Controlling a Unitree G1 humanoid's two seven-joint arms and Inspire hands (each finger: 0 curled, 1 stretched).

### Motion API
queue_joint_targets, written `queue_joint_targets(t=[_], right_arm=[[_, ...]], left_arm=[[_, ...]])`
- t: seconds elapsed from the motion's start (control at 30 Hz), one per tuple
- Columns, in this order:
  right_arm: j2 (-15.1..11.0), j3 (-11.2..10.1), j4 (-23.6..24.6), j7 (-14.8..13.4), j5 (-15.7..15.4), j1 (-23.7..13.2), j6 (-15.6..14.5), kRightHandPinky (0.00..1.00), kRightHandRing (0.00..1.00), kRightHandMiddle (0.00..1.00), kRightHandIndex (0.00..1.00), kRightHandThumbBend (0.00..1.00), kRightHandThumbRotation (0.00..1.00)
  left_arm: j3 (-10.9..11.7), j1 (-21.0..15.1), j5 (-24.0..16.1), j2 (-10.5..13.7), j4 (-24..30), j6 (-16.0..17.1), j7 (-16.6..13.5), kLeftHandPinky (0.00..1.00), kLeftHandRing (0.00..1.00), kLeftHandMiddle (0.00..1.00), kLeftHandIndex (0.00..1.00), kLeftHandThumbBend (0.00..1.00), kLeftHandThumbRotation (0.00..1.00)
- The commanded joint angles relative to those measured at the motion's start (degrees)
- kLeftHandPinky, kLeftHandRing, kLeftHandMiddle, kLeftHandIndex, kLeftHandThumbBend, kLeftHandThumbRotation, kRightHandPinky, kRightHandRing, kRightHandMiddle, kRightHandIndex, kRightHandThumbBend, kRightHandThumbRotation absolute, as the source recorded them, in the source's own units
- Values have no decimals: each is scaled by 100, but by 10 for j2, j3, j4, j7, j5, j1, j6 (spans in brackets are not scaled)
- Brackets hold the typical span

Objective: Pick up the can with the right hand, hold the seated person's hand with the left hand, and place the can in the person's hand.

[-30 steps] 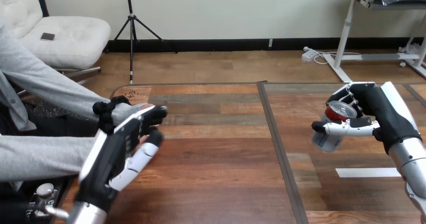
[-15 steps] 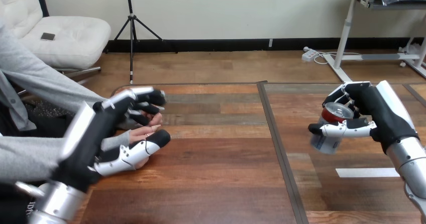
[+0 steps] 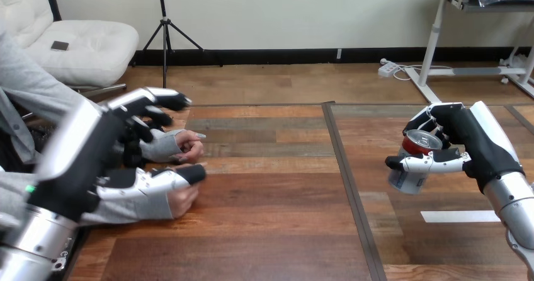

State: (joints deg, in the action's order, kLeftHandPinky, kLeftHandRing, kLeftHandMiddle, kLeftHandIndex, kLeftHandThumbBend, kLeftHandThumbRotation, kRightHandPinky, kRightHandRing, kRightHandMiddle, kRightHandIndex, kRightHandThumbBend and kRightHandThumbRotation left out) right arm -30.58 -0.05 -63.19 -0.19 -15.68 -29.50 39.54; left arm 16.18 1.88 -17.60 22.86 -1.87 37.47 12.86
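1. The left hand (image 3: 85,145) is hanging half open at the table's (image 3: 271,224) left side, with its fingers (image 3: 154,98) stretched nearly straight and its thumb (image 3: 170,177) spread well apart from them.
2. Those fingers are reaching over the person's farther hand (image 3: 184,143), while the thumb is lying just above the person's nearer hand (image 3: 182,198). Neither is curling round either hand, and whether they are touching cannot be told.
3. Both of the person's hands are resting on the table, close together, the farther one in the gap between the left hand's fingers and thumb.
4. The right hand (image 3: 469,139) is clamping the can (image 3: 412,167) over the table's right part, fingers curling round its far side and thumb crossing its front.
5. The can is tilting in that grip, its red top facing up, well apart from the person's hands and the left hand.
6. A white tape strip (image 3: 460,216) is lying on the table near the right arm.
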Motion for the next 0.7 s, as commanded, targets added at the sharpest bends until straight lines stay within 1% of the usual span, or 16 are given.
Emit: queue_joint_targets(t=[0.0, 0.1, 0.17, 0.4, 0.53, 0.67], right_arm=[[-4, -4, 24, -5, 10, -33, 18, 27, 32, 39, 43, 83, 0], [-4, -2, 24, -6, 8, -33, 17, 28, 33, 40, 43, 83, 0], [-4, -2, 23, -7, 7, -33, 17, 29, 33, 40, 43, 83, 0], [-3, -3, 18, -4, 9, -34, 16, 29, 33, 40, 43, 83, 0], [-4, -2, 15, -8, 7, -34, 17, 30, 34, 40, 43, 83, 0], [-4, -1, 16, -7, 6, -33, 17, 30, 34, 40, 43, 82, 0]], left_arm=[[13, -11, -7, 28, 43, -9, -20, 50, 70, 75, 73, 100, 49], [17, -9, -23, 32, 54, -18, -30, 52, 71, 77, 74, 100, 48], [19, -12, -43, 37, 55, -15, -45, 53, 72, 77, 75, 100, 47], [15, -23, -86, 55, 45, -13, -78, 54, 72, 77, 76, 100, 46], [7, -29, -112, 70, 42, -24, -84, 54, 71, 77, 76, 100, 46], [-1, -37, -122, 82, 29, -24, -88, 55, 71, 77, 77, 100, 44]])
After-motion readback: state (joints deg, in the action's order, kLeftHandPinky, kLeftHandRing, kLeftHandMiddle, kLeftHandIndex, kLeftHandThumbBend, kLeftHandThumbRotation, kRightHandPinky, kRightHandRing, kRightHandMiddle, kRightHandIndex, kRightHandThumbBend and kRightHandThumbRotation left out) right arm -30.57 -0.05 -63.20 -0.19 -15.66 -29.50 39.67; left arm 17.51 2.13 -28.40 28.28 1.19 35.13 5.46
